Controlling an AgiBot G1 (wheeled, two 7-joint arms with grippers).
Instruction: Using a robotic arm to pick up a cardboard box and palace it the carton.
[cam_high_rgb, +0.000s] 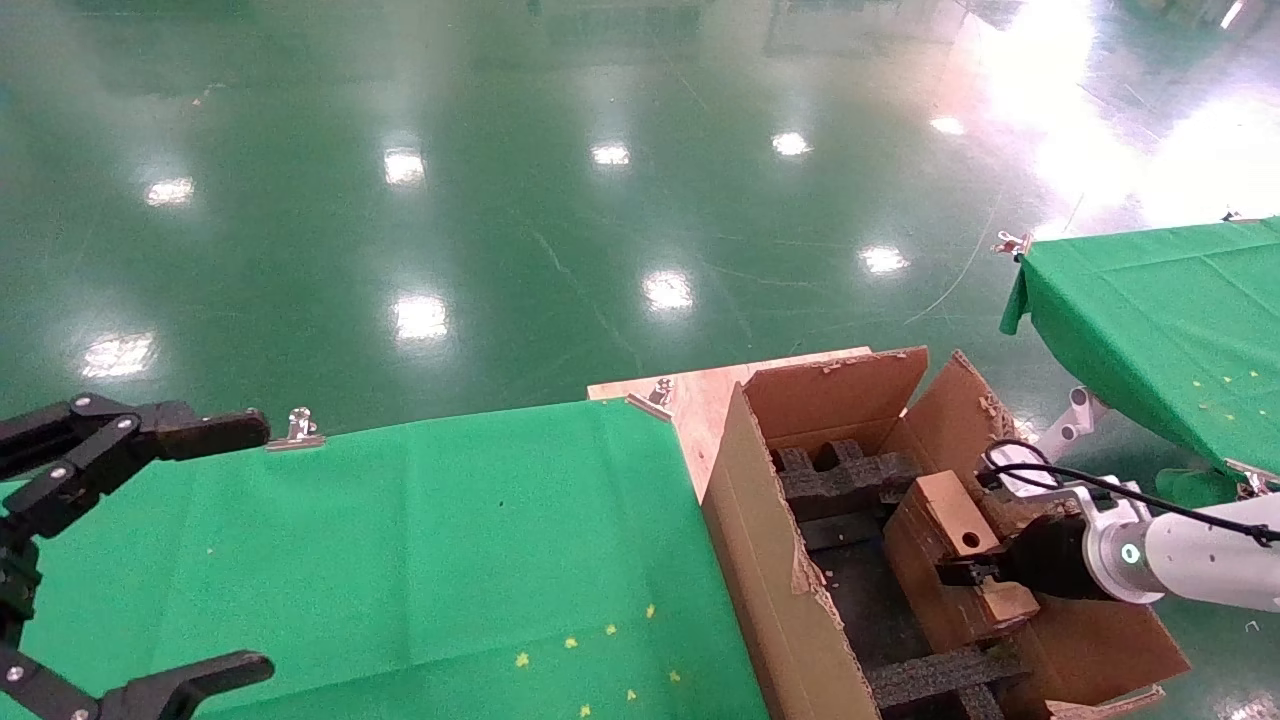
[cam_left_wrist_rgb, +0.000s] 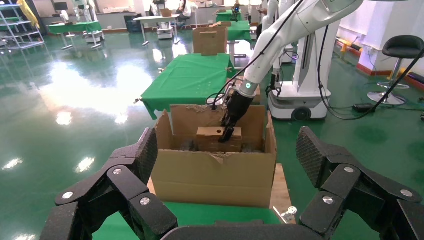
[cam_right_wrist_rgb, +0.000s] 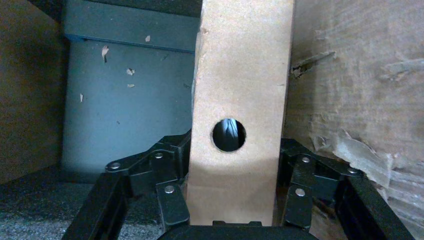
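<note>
The small brown cardboard box (cam_high_rgb: 945, 530) stands on edge inside the large torn-flap carton (cam_high_rgb: 770, 560), its narrow side with the round hole facing up. My right gripper (cam_high_rgb: 975, 580), on the white arm, is shut on this box from the carton's right side. The right wrist view shows the box (cam_right_wrist_rgb: 240, 90) clamped between the black fingers (cam_right_wrist_rgb: 170, 200), close to the carton's inner wall (cam_right_wrist_rgb: 360, 100). The left wrist view shows the carton (cam_left_wrist_rgb: 215, 175), the box (cam_left_wrist_rgb: 212, 134) and the right gripper (cam_left_wrist_rgb: 229, 131). My left gripper (cam_high_rgb: 265, 548) is open and empty over the green table, far left.
Black foam inserts (cam_high_rgb: 850, 475) line the carton floor. The carton sits on a wooden board (cam_high_rgb: 700, 395) beside the green-clothed table (cam_high_rgb: 400, 540). A second green table (cam_high_rgb: 1160, 320) stands at the right. A robot base (cam_left_wrist_rgb: 300, 100) and a chair (cam_left_wrist_rgb: 400, 50) stand beyond the carton.
</note>
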